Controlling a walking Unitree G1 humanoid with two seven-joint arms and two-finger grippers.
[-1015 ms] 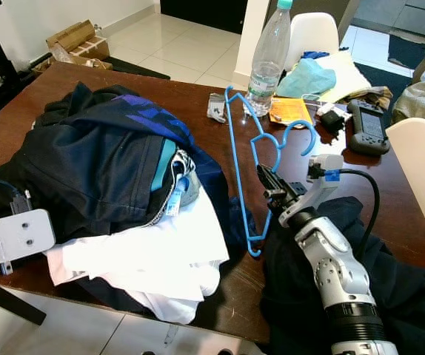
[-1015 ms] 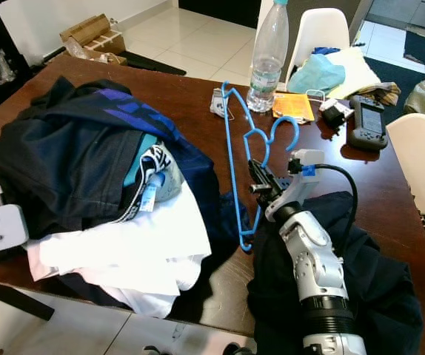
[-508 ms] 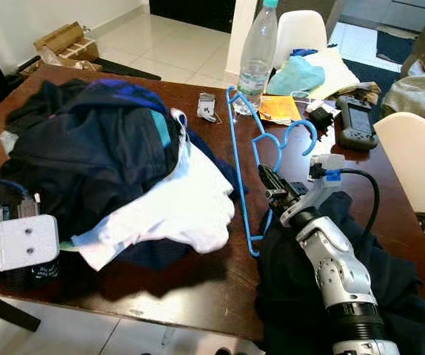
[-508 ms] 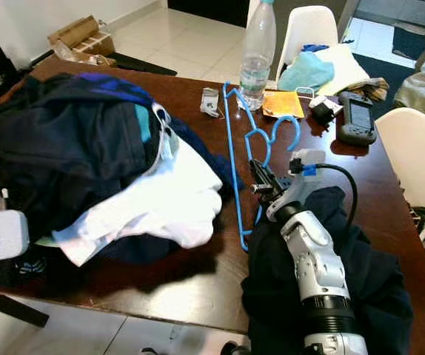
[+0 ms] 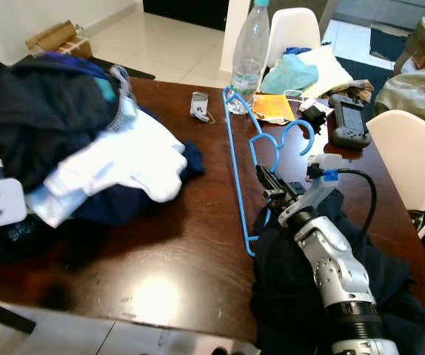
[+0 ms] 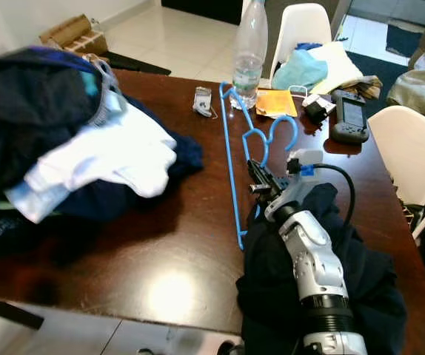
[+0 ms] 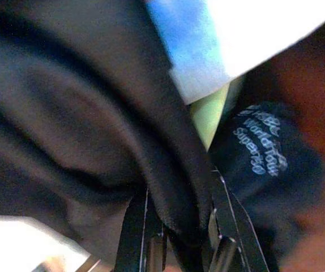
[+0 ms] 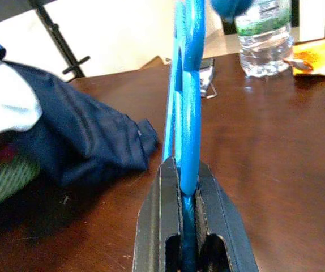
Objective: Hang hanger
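Left eye view, centre of frame: blue hanger (image 5: pixel 241 159) is held up above the dark wooden table (image 5: pixel 190 244), its long bar running from near the water bottle (image 5: pixel 248 52) at upper centre down toward the lower centre, hook curling to the right of the bar. Right gripper (image 5: pixel 270 185) sits just right of centre, fingers clamped on the hanger's wire below the hook; right wrist view confirms it, the two black fingers (image 8: pixel 155 226) pinched tight on the blue wire (image 8: pixel 188 113) that runs straight away toward the bottle. The silver right arm stretches from the lower right over a dark garment (image 5: pixel 323 296) heaped at the table's lower right edge. Left gripper (image 7: pixel 176 238) in the left wrist view: fingers closed on a thick fold of dark cloth (image 7: pixel 89 130), white and blue fabric just beyond. That cloth belongs to the clothes pile (image 5: pixel 72 140) filling the upper left, navy and black with a white garment (image 5: pixel 124 159) draped on top. Upper right of frame: orange packet (image 5: pixel 273 109) beside the bottle, a black handheld device (image 5: pixel 347 122), teal cloth (image 5: pixel 292 74) on a white chair (image 5: pixel 290 29). Second white chair (image 5: pixel 409 166) at right edge. Cardboard boxes (image 5: pixel 53 38) on the pale floor, upper left.
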